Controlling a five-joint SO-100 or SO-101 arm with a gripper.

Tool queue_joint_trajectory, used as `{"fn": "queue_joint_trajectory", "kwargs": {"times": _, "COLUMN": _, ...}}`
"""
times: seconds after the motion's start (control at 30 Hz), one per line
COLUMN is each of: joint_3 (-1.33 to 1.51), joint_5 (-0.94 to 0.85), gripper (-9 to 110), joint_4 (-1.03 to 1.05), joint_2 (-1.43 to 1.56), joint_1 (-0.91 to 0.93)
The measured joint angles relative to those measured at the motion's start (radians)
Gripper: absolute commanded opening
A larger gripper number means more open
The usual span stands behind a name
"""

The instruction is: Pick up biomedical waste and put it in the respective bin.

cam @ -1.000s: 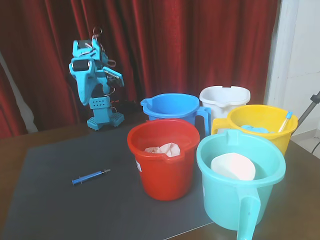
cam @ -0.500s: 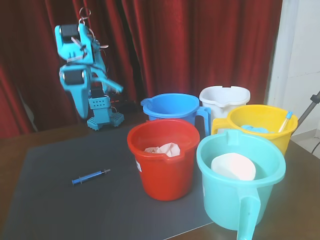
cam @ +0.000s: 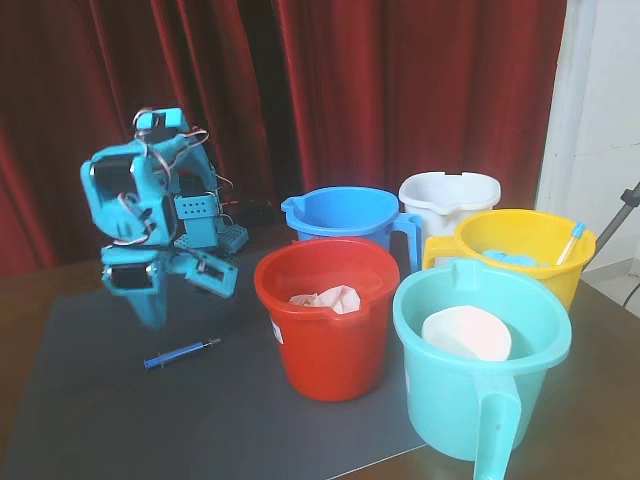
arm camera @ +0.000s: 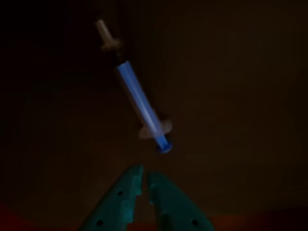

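Glossy plastic buckets (cam: pixel 330 300), matt dark mat (cam: pixel 120 410), translucent plastic syringe (arm camera: pixel 139 103)

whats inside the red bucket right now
In the fixed view, the red bucket holds a crumpled whitish-pink tissue near its front rim. Its wall hides the bottom, so anything beneath the tissue cannot be seen.

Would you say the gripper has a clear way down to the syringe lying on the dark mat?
Probably yes. The syringe lies alone on the mat, apart from the red bucket, and the gripper hangs just short of its plunger end with nothing between them. Its jaws look nearly closed, so they would need opening.
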Motion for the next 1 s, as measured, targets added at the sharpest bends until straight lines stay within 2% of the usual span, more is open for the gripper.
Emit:
{"fn": "queue_joint_trajectory", "kwargs": {"times": 0.3, "joint_3": -0.109, "joint_5": 0.003, "gripper": 0, "joint_4": 0.002, "joint_2": -0.069, "joint_1": 0.002}}
{"fn": "queue_joint_trajectory", "kwargs": {"times": 0.4, "joint_3": -0.137, "joint_5": 0.091, "gripper": 0, "joint_4": 0.005, "joint_2": -0.069, "joint_1": 0.002}}
{"fn": "queue_joint_trajectory", "kwargs": {"times": 0.5, "joint_3": -0.137, "joint_5": 0.353, "gripper": 0, "joint_4": 0.011, "joint_2": -0.069, "joint_1": 0.002}}
{"fn": "queue_joint_trajectory", "kwargs": {"times": 0.8, "joint_3": -0.137, "joint_5": 0.842, "gripper": 1, "joint_4": 0.012, "joint_2": -0.069, "joint_1": 0.002}}
{"fn": "queue_joint_trajectory", "kwargs": {"times": 1.0, "joint_3": -0.137, "joint_5": 1.293, "gripper": 1, "joint_4": 0.012, "joint_2": -0.069, "joint_1": 0.044}}
